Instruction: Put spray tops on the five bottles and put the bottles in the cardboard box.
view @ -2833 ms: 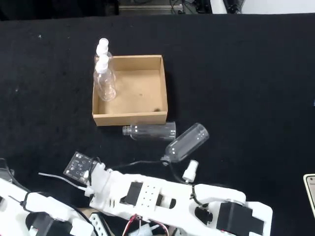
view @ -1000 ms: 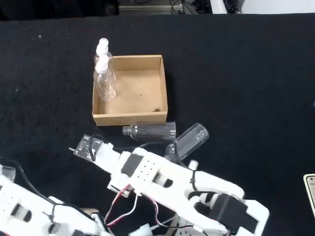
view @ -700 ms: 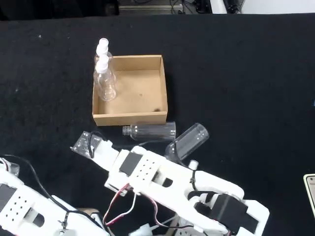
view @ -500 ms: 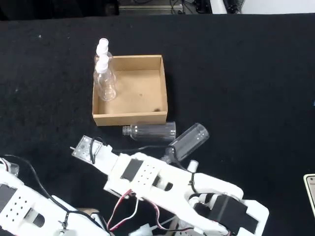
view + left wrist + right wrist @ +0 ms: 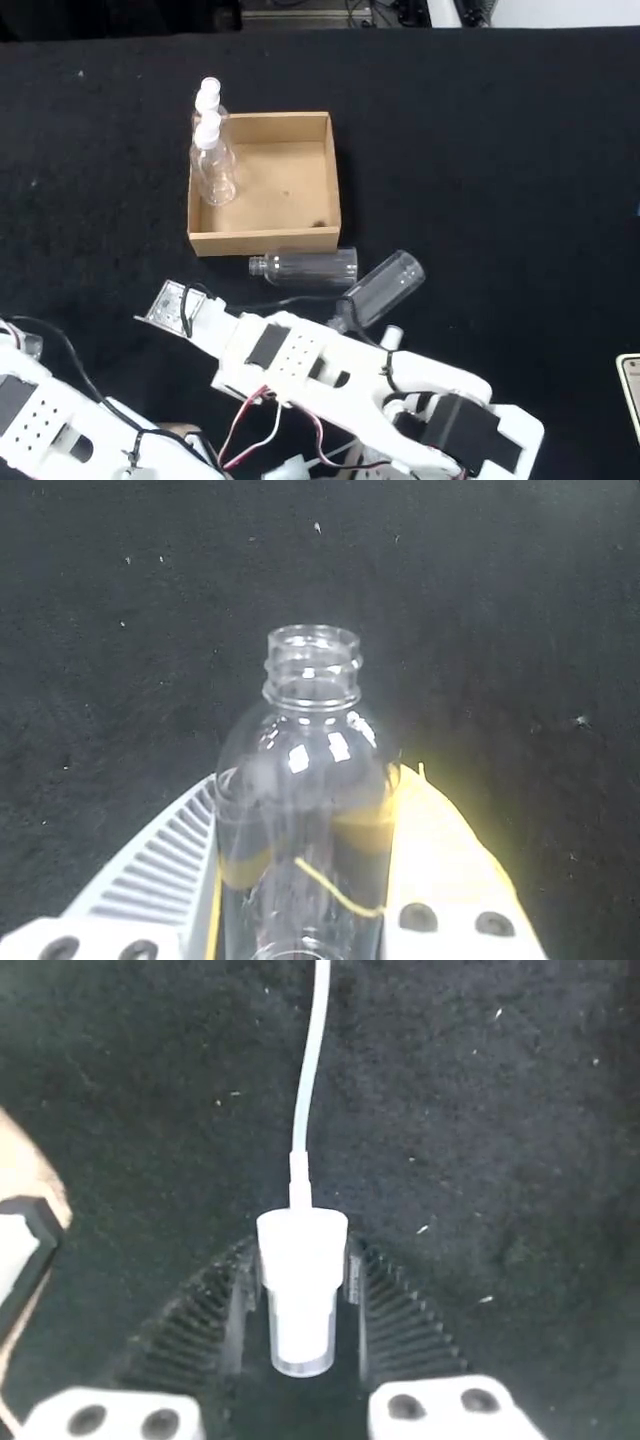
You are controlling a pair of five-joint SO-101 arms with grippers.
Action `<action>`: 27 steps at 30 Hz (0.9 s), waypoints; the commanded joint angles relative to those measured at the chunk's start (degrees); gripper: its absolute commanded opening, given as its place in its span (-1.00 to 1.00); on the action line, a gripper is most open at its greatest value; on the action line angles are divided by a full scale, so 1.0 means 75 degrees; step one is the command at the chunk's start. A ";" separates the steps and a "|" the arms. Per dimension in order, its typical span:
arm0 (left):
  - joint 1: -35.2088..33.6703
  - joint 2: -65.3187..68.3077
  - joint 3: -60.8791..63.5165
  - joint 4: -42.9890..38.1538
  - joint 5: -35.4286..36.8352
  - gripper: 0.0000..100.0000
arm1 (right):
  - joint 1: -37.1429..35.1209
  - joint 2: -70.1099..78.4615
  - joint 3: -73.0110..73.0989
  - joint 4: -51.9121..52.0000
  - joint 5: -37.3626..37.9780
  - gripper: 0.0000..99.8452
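My left gripper is shut on a clear bottle whose threaded neck is bare. In the right wrist view my right gripper is shut on a white spray top, its thin tube pointing away over the black cloth. The cardboard box stands in the middle of the table. One capped bottle stands upright in its left corner, and another capped bottle stands in the box just behind it. Two uncapped bottles lie in front of the box, one flat and one at an angle. A loose spray top lies near them.
The right arm's white body stretches across the near table, its wrist board left of the lying bottles. The left arm sits at the near left corner. Black cloth covers the table, open on the right and far side.
The right arm swung its wrist up from the near edge, then drifted slightly left. The left arm shifted at the near left corner. Box and bottles on the table stayed put.
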 commanded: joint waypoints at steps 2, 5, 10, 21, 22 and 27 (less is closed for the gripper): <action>0.0088 -0.0164 -0.0064 0.0023 -0.0023 -0.94 | 0.0844 -0.0229 -0.1096 0.1196 0.0047 -0.89; 0.0123 -0.0164 -0.0053 0.0023 -0.0023 -0.94 | 0.1231 -0.0908 -0.2045 0.2895 0.0094 -0.89; 0.0451 -0.0164 0.0100 -0.0023 -0.0023 -0.94 | 0.2110 -0.2057 -0.3417 0.5486 0.0481 -0.89; 0.1014 -0.0164 0.0147 0.0012 -0.0023 -0.94 | 0.9916 -0.2948 -0.4319 0.6927 0.2755 -0.89; 0.1131 -0.0164 0.0147 0.0012 -0.0023 -0.94 | 1.0620 -0.2749 -0.4202 0.6529 0.2731 -0.89; 0.1881 -0.0164 0.0147 0.0012 -0.0082 -0.94 | 1.2624 -0.1284 -0.3640 0.5064 0.2192 -0.89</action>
